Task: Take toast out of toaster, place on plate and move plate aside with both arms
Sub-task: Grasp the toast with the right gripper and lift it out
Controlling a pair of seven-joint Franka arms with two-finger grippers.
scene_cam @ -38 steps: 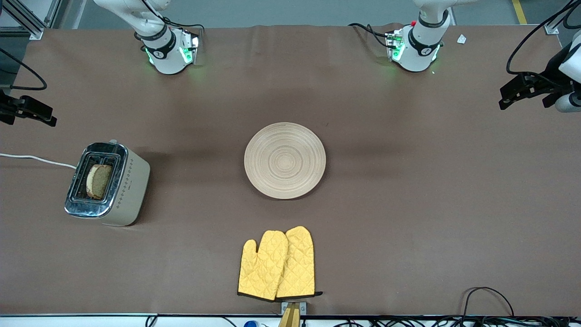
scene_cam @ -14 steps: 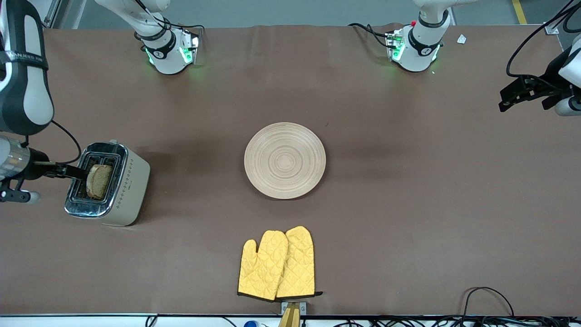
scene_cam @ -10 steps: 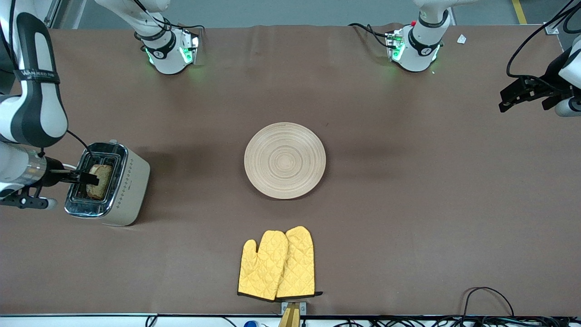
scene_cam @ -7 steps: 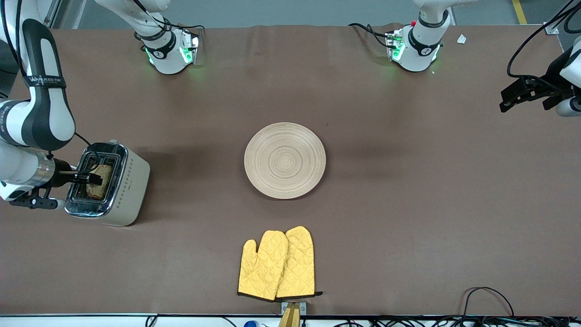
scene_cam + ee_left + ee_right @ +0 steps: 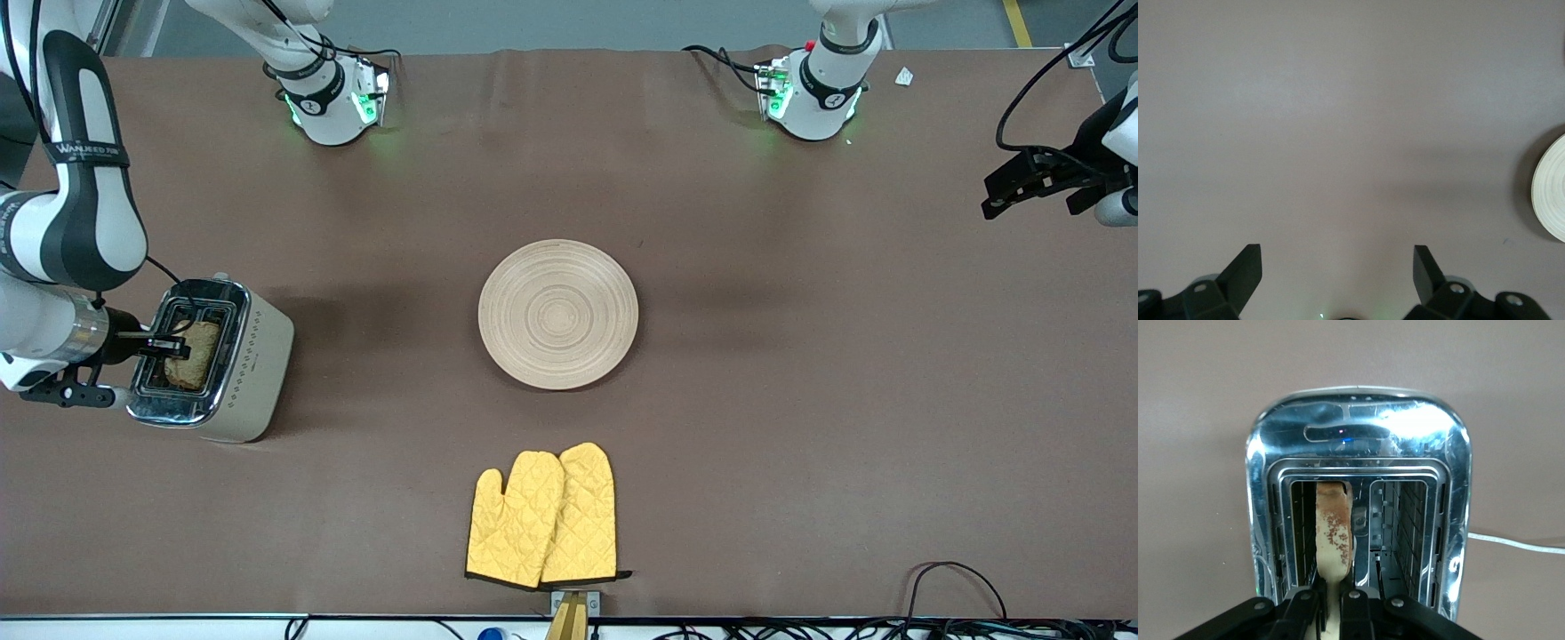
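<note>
The toast (image 5: 194, 353) stands on edge in a slot of the toaster (image 5: 252, 369) at the right arm's end of the table. My right gripper (image 5: 174, 345) is over the toaster, shut on the toast; in the right wrist view its fingers (image 5: 1358, 610) pinch the slice (image 5: 1333, 533) from both sides. The round pale wooden plate (image 5: 558, 314) lies bare at the table's middle. My left gripper (image 5: 1013, 189) waits open in the air at the left arm's end of the table, its fingers (image 5: 1247, 267) wide apart over bare cloth; the plate's edge (image 5: 1549, 193) shows in that view.
A pair of yellow oven mitts (image 5: 542, 517) lies nearer the front camera than the plate. The toaster's white cord (image 5: 62, 311) runs off the table's end. Cables (image 5: 956, 582) lie along the front edge.
My right gripper has closed on the toast in the toaster slot, after coming in over the toaster. The left arm has barely moved.
</note>
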